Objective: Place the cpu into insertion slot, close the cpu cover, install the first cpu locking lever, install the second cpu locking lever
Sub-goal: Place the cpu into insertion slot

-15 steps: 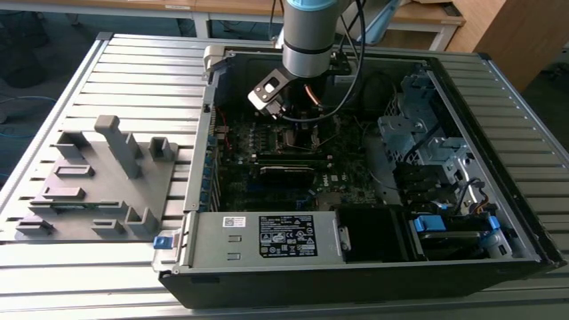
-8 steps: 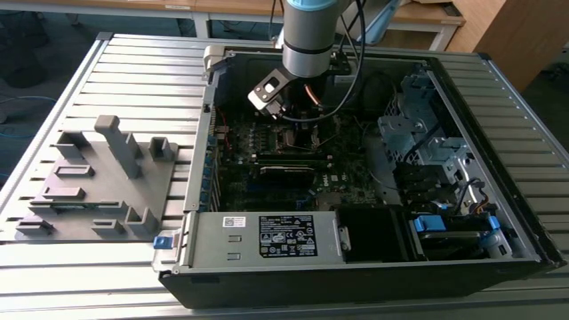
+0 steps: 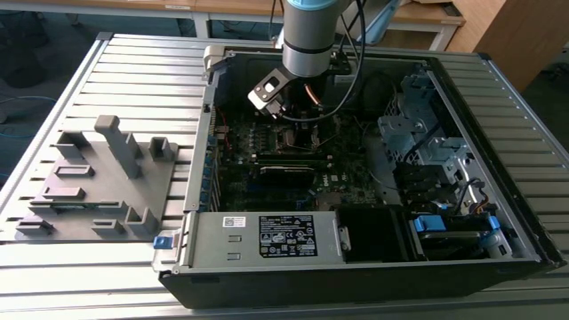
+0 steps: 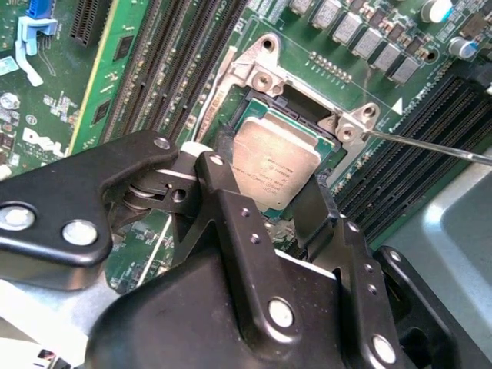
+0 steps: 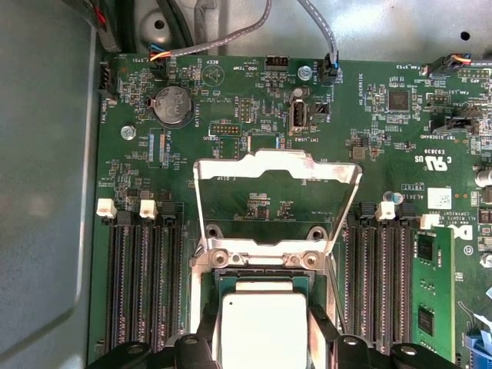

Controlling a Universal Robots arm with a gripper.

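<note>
Cpu (image 4: 275, 163) sits at the insertion slot (image 5: 265, 278), pinched edgewise by the narrowed gripper (image 4: 265, 196) for alignment; the cpu cover (image 5: 277, 161) stands swung open, leaving the slot reachable.

The exterior view looks down from high and to one side on the open computer case (image 3: 356, 167) lying on the slatted desk (image 3: 133, 73), with the arm (image 3: 307, 33) at the upper middle of the frame. Both wrist views hang close over the motherboard (image 5: 231, 100) inside it, the first facing it squarely, the second slantwise past the claw (image 4: 269, 192). Both wrist views show the chip (image 4: 275, 163), socket (image 4: 304, 115) and opened cover frame (image 5: 277, 163).
</note>
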